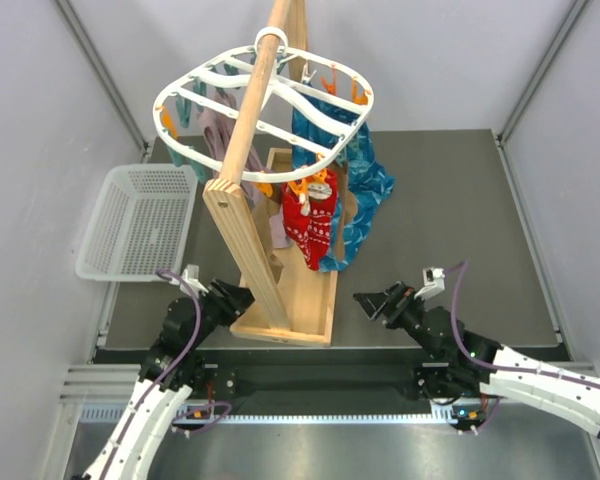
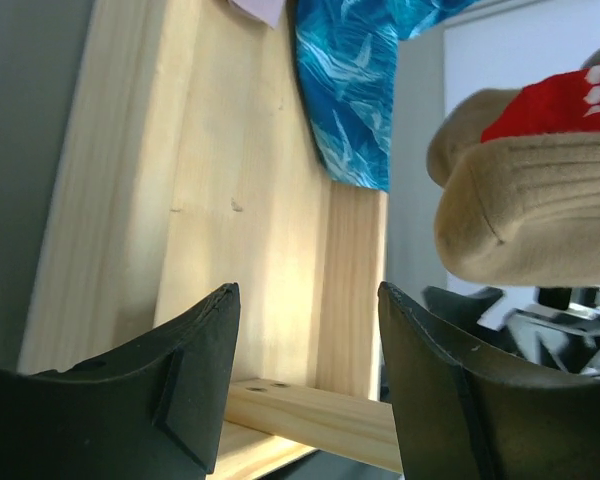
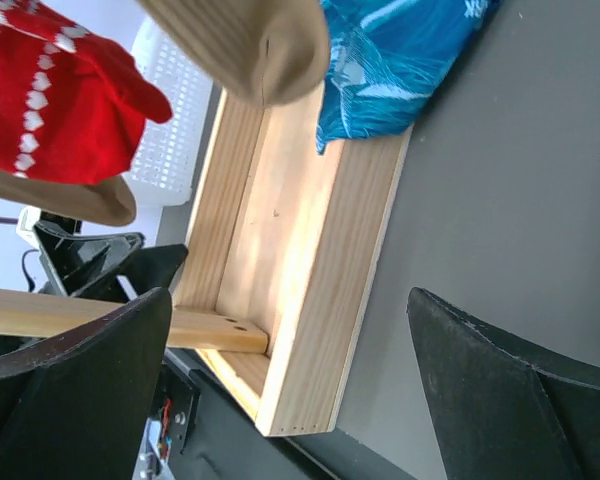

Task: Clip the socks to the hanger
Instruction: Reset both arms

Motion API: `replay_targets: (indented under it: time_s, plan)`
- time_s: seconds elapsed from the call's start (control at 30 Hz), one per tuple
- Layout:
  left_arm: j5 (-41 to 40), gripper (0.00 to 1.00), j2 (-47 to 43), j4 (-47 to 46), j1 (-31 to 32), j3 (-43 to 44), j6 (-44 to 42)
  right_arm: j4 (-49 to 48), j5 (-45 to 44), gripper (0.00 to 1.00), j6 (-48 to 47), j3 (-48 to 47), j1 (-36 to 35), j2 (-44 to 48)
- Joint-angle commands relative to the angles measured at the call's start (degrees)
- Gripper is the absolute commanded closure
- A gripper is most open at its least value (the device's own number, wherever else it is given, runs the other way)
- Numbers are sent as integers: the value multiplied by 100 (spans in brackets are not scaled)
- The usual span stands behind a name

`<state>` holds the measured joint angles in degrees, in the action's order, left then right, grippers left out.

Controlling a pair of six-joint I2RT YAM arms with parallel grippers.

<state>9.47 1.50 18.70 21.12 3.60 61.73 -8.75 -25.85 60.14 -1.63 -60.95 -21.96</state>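
Note:
The white oval hanger (image 1: 263,112) hangs from the wooden pole, with orange and teal pegs round it. Clipped to it hang a red sock with white pattern (image 1: 310,225), a blue patterned cloth (image 1: 365,195) and a mauve sock (image 1: 218,125). The red sock shows in the left wrist view (image 2: 560,100) over a tan sock (image 2: 530,215), and in the right wrist view (image 3: 60,100). My left gripper (image 1: 242,297) is open and empty, low beside the stand's base. My right gripper (image 1: 368,300) is open and empty, right of the base.
The wooden stand (image 1: 285,290) with its slanted pole (image 1: 252,110) stands mid-table between the arms. A white mesh basket (image 1: 138,222) lies at the left. The grey mat (image 1: 450,230) extends to the right.

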Motion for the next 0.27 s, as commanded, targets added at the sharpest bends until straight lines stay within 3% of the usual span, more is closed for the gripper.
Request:
replay_targets:
  time_s: [0.0,0.13,0.23]
  plan:
    - [440,38,-62,-831,6,-394,504,-109,0,0,385,857,66,-133]
    - [731,38,-53,-1824,6,-1061,997,-408,141,0,201,892,66,-327]
    - [880,38,-53,-2184,6,-1071,1016,-443,395,0,-167,866,66,-4]
